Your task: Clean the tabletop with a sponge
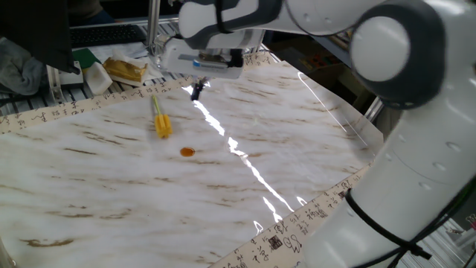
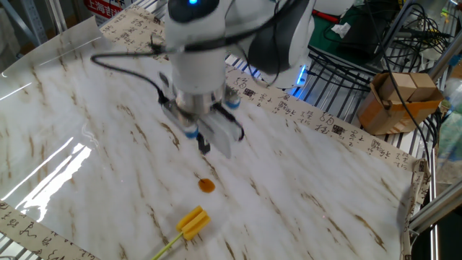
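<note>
The end effector (image 1: 197,90) hangs over the desk (image 1: 297,141) with its fingers together, holding nothing. The sponge (image 1: 162,122) lies flat on the marble (stick handle included), near a small orange stain (image 1: 187,152).

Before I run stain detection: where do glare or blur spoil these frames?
One fixed view: bright glare streaks cross the tabletop; stain and sponge stay sharp. The other fixed view: arm and end effector motion-blurred; glare patch at left.
</note>
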### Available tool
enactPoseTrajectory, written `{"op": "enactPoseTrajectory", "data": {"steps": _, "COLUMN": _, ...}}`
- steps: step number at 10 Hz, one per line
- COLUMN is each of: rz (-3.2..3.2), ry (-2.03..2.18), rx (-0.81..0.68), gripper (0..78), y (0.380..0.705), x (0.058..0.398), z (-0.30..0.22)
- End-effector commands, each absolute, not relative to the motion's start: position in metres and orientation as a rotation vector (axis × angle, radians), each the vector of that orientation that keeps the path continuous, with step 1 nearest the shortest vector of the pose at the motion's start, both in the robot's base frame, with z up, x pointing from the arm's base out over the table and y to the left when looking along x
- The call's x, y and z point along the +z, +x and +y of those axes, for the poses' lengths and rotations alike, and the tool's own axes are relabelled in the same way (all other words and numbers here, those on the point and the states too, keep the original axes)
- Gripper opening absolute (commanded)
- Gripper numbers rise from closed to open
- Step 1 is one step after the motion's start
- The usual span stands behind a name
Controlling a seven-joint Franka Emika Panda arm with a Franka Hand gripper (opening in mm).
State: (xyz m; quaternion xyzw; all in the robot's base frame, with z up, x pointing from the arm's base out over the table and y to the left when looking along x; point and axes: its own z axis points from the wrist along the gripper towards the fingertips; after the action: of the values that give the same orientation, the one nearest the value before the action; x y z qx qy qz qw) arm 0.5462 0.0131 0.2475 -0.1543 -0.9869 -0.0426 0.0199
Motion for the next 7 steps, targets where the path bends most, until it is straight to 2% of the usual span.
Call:
{"op": "enactPoseTrajectory", "data": {"steps": 1, "rz": -3.051, "ry": -0.540, "rx": -0.124, "gripper": 0.0, "y": 0.573, "x": 0.228, "z": 0.033}}
{"op": "enactPoseTrajectory", "data": {"steps": 7, "rz": -3.064, "ry": -0.522, "rx": -0.134, "gripper": 0.0, "y": 0.613, "x": 0.184, "z": 0.026}}
